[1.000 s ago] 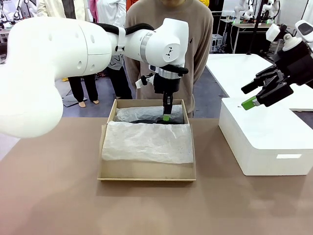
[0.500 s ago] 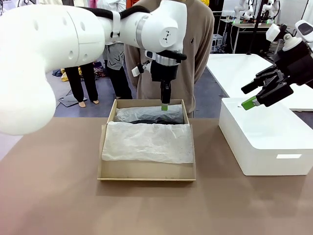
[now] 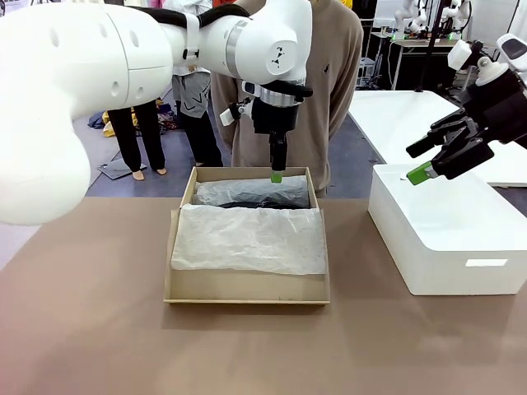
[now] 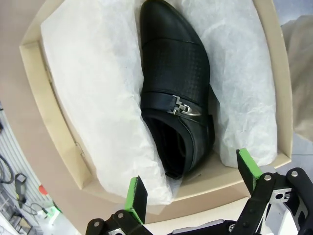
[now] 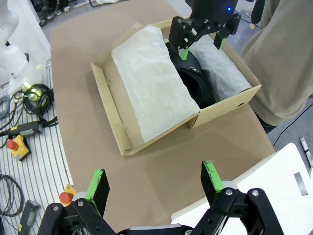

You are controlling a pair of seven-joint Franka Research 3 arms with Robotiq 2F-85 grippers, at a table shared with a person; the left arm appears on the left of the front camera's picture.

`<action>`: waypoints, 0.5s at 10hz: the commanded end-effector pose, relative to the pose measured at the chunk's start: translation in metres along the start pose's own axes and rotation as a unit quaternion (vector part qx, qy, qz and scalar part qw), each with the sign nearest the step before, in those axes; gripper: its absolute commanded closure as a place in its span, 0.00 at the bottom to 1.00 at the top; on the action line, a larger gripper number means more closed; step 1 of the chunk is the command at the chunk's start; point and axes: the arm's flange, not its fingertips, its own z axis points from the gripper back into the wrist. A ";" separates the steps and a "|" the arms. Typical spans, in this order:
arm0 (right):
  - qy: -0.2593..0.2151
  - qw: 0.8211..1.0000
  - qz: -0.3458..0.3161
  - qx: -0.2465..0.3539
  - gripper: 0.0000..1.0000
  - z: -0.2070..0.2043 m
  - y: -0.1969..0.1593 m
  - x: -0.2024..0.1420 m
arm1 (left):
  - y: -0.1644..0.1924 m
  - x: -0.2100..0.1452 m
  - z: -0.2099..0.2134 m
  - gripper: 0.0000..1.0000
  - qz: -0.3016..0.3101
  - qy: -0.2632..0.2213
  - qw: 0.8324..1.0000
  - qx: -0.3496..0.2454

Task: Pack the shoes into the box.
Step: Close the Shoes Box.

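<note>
A glossy black shoe [image 4: 176,83] with a metal buckle lies on its side in the far half of the tan cardboard box [image 3: 247,290], between sheets of white tissue paper [image 3: 247,239]. It shows as a dark strip [image 3: 255,203] in the front view and beside the tissue [image 5: 193,81] in the right wrist view. My left gripper [image 3: 277,171] hangs just above the box's far wall, open [image 4: 193,181], with nothing between its fingers. Off to the right, my right gripper [image 3: 435,158] hovers open [image 5: 155,183] above the white box.
A large white rounded box [image 3: 449,239] stands at the table's right. A person in a brown sweater [image 3: 333,90] stands just behind the cardboard box. Bare brown table [image 3: 247,354] stretches in front of and left of the box.
My left gripper has opened, let go of the shoe and risen out of the box. The shoe stays in the tissue. The right arm has not moved.
</note>
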 end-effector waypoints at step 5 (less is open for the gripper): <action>-0.015 1.000 0.012 0.006 0.00 -0.001 -0.004 0.000 | 0.001 0.002 0.003 0.00 0.003 -0.003 1.000 0.002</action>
